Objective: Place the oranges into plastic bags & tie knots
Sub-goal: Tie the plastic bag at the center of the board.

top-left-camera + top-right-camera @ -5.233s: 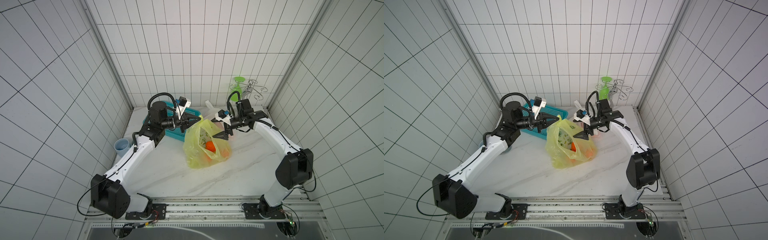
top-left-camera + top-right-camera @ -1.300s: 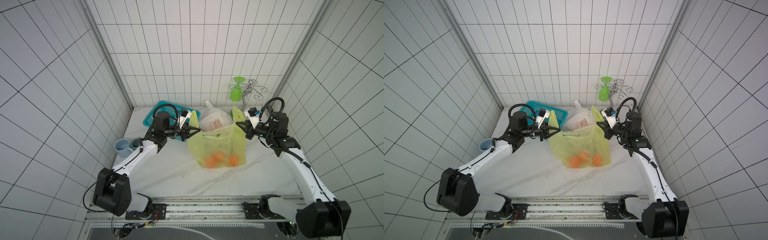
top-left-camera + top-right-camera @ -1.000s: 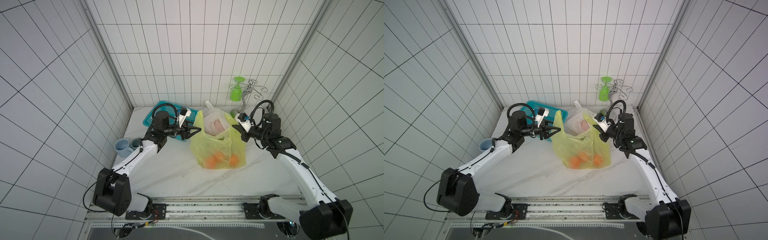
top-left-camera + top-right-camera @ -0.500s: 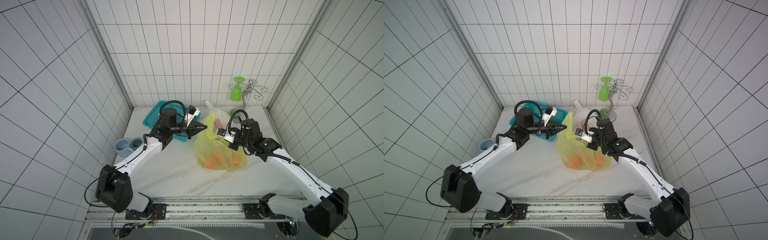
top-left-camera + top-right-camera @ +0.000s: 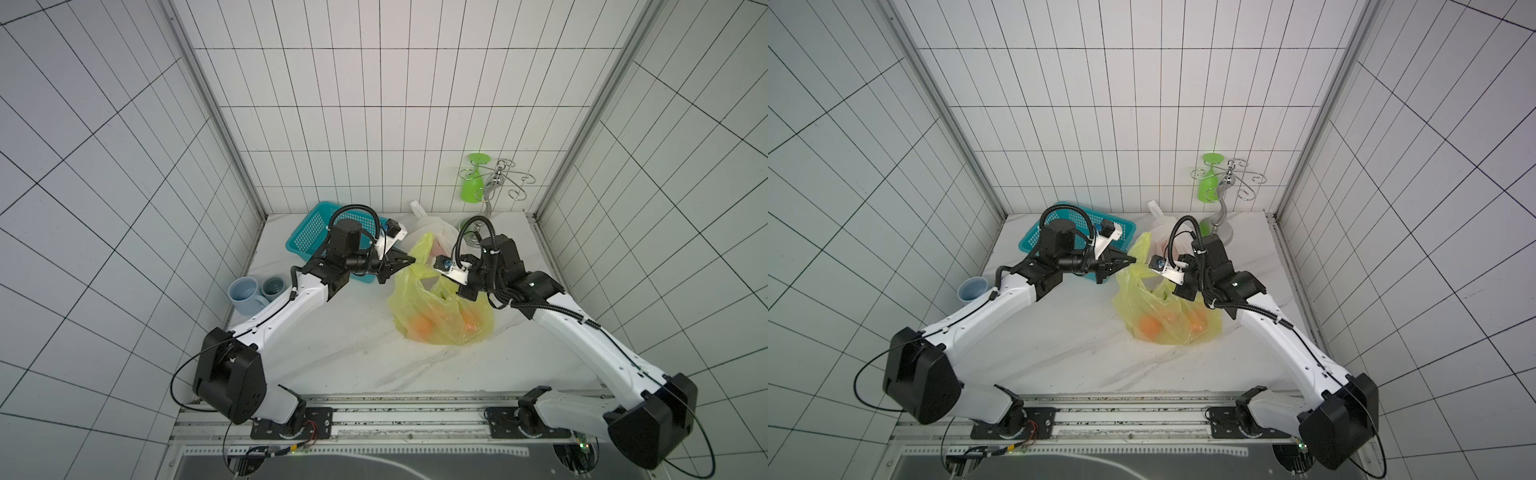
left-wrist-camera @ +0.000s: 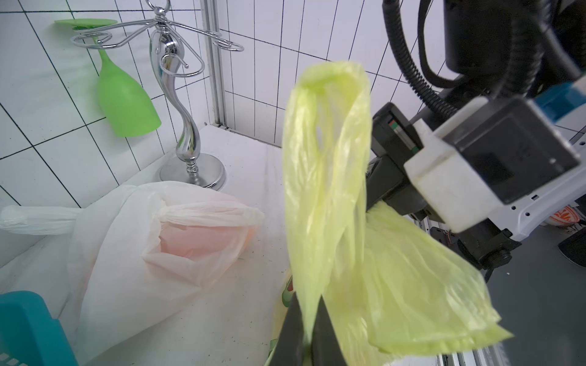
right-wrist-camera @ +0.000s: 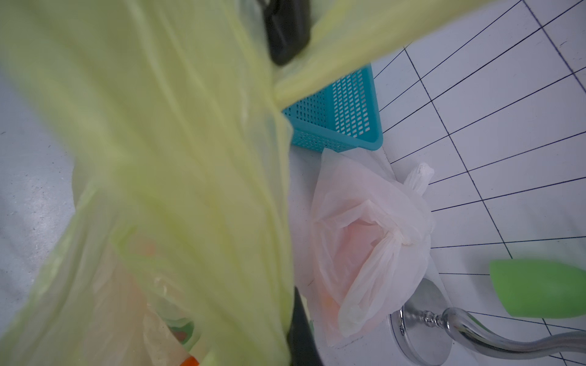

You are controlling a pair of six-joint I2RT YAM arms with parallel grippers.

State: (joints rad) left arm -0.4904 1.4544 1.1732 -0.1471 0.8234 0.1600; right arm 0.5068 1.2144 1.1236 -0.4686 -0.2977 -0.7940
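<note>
Holding the yellow-green bag [image 5: 440, 320] by its handles while its body rests on the surface [image 5: 332, 357]. Left jaws are closed flat on one handle loop [image 6: 326, 142]. Right jaws are closed too, apparently pinching the other handle, though film partly hides them. The handles stand close together, presumably for crossing into a knot. Oranges [image 5: 419, 326] inside weight the bag. The white bag [image 5: 432, 226] lies behind and looks knotted.

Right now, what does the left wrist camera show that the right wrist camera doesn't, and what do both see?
Left wrist only: the chrome stand's hooked top, the foot of the green glass hung on it, and the right arm's camera mount. Right wrist only: a bright orange patch low inside the yellow-green bag. Both: that bag, the white bag, teal basket, green glass and the stand's base.
</note>
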